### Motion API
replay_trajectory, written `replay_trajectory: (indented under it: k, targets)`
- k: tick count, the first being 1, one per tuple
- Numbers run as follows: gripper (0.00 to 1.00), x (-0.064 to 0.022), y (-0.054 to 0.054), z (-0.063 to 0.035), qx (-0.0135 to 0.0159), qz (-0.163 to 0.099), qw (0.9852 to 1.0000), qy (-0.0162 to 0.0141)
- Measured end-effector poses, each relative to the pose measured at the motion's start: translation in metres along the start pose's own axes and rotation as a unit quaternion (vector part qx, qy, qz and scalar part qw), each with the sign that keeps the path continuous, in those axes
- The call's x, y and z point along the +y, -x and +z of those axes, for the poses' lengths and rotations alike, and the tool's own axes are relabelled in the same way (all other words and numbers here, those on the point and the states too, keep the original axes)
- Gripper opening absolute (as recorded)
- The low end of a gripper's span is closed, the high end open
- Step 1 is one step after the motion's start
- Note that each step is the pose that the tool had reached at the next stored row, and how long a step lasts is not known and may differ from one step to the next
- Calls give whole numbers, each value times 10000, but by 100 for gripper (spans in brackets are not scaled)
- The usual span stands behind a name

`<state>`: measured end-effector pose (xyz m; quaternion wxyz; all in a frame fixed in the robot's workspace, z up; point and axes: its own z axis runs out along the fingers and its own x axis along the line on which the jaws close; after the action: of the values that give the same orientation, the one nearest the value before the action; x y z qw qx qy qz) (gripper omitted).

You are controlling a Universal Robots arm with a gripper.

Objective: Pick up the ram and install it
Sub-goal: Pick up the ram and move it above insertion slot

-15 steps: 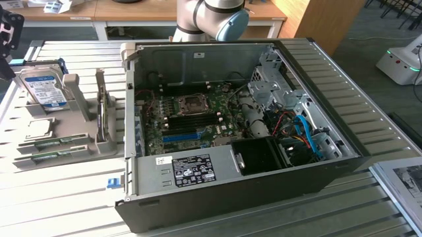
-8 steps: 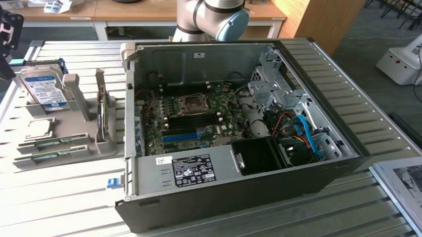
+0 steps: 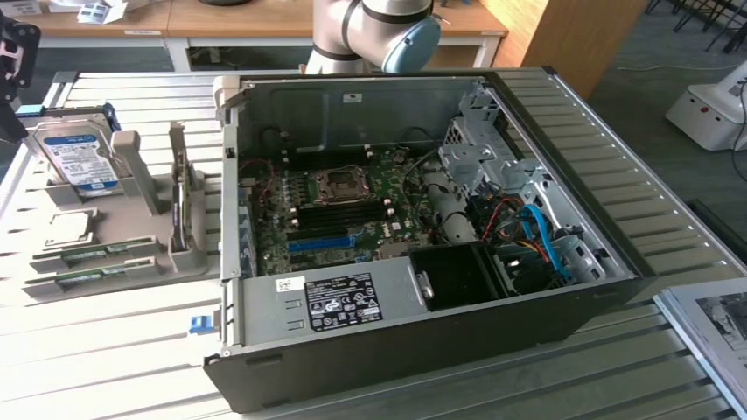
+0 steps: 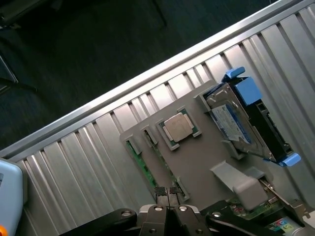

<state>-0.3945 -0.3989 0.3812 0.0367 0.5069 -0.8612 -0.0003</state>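
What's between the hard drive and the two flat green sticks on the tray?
The square silver processor chip, seated in the grey tray; it shows in the exterior and wrist views.

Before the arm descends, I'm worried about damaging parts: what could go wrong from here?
1. The hand is shut above the ram; lowered like this, it might press on the stick rather than straddle it.
2. The processor lies close beside the ram, so a slightly off approach could knock it.

There are one open black computer case (image 3: pixel 408 359), one silver hard drive with blue-white label (image 3: pixel 76 157), one square silver processor chip (image 3: pixel 70 229), and two thin green ram sticks (image 3: pixel 91 253) lying flat at lower left.
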Motion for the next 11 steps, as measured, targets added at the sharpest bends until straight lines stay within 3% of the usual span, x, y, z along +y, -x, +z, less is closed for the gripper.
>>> replay_trajectory:
  k: [11]
  targets:
    - [10, 0, 0, 0, 14, -362, 9993, -23]
